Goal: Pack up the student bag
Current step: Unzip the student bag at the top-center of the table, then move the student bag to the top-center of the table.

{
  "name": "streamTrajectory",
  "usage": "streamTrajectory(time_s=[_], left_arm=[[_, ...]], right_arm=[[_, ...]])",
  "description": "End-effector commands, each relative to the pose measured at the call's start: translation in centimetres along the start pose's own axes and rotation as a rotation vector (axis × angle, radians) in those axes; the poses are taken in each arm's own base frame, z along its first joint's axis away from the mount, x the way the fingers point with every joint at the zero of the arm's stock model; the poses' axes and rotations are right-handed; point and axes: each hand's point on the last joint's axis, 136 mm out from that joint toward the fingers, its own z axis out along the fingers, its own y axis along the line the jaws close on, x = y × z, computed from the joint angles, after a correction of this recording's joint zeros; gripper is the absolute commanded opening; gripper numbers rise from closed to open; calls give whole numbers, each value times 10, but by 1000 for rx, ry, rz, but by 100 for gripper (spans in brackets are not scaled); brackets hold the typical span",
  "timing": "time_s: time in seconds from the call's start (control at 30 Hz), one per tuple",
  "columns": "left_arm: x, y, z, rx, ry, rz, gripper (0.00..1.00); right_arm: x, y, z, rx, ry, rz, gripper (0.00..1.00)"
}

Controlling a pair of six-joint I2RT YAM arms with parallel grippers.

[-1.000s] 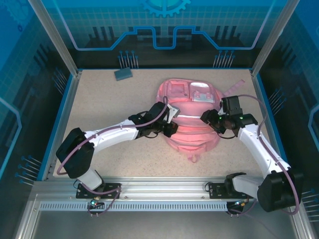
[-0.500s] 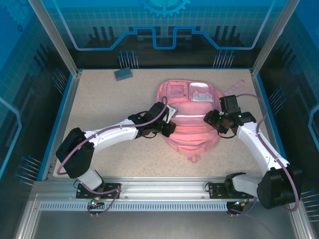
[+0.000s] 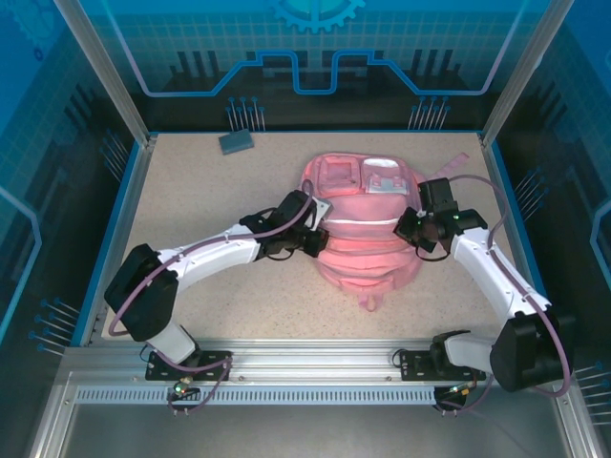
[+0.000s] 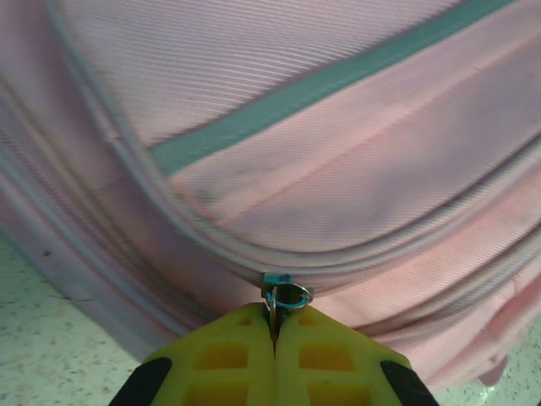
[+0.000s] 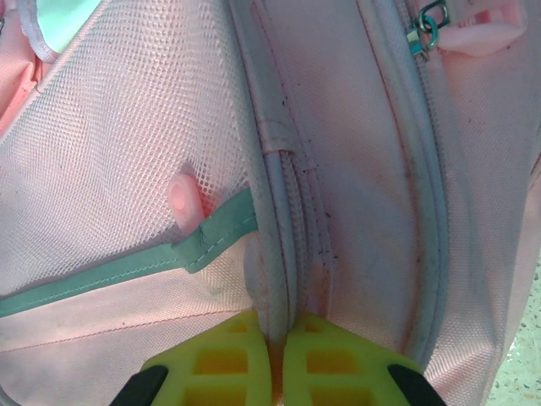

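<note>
The student bag, a soft pink backpack, lies flat in the middle of the table. My left gripper is at its left side. In the left wrist view the yellow fingers are shut on a metal zip pull that hangs from a curved zipper line. My right gripper is at the bag's right side. In the right wrist view that gripper is shut on a pale piped seam beside the mesh side pocket.
A small grey-blue object lies at the back left of the speckled table. A pink strap trails toward the back right wall. A second zip pull sits further along the bag.
My right gripper has closed onto the bag's seam after standing half open, and shifted slightly toward the back. My left gripper, still holding the zip pull, moved a little left.
</note>
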Motion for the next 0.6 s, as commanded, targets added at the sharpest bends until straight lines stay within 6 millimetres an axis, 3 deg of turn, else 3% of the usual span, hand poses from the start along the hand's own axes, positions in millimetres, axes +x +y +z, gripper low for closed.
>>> streamTrajectory(time_s=[0.0,0.1,0.2,0.27,0.37,0.57], left_arm=[[-7,24,-20,-72,-31,-15,12],[-16,30,-29,-56,-58,-53,56],[-39,51,-45,-52,-132,-116,81],[-57,77,-55,-89,-187,-172,90],[-86,137,-63,-187,-251,-311,95],[-131,251,-37,-343,-274,-486,95]], right_arm=[[-14,7,-3,-1,-41,-44,3],[-10,27,-1,-103,-7,-63,3],[-5,46,1,-196,35,-76,3],[-2,58,5,-237,61,-88,4],[3,75,12,-278,103,-103,4],[6,99,21,-327,139,-113,6]])
